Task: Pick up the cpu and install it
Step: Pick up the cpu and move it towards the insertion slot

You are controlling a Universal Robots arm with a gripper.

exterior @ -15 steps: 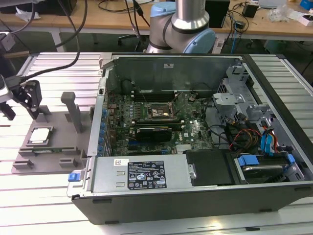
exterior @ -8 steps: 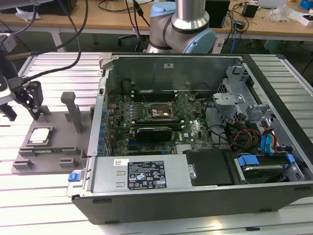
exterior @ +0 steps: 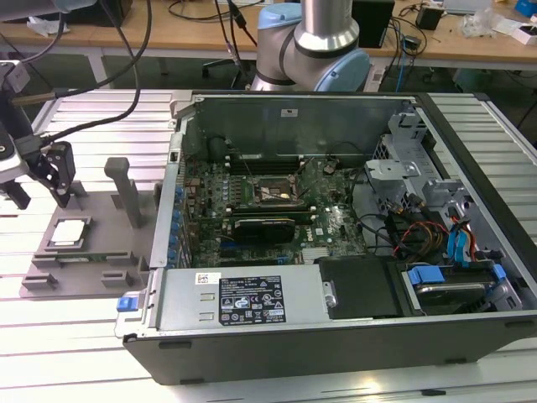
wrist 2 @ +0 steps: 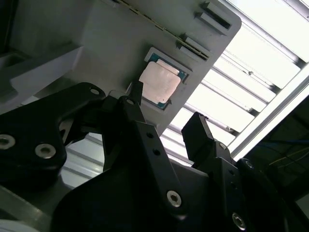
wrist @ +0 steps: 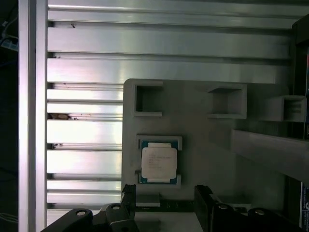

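Nothing pinched: hovering above the grey tray (exterior: 109, 211) with the gripper (exterior: 40, 189) part open and empty, black fingers (wrist: 129, 195) hanging near the cpu (exterior: 69, 232) and touching neither it nor the tray. Lying flat in a square recess of that tray (silvery top plate facing up, green rim around it), to the exterior view's left of the open computer case (exterior: 252, 298) and well apart from the black socket (exterior: 270, 191) on the motherboard. Sitting side by side on the slatted metal desk (exterior: 92, 126), tray and case alike.
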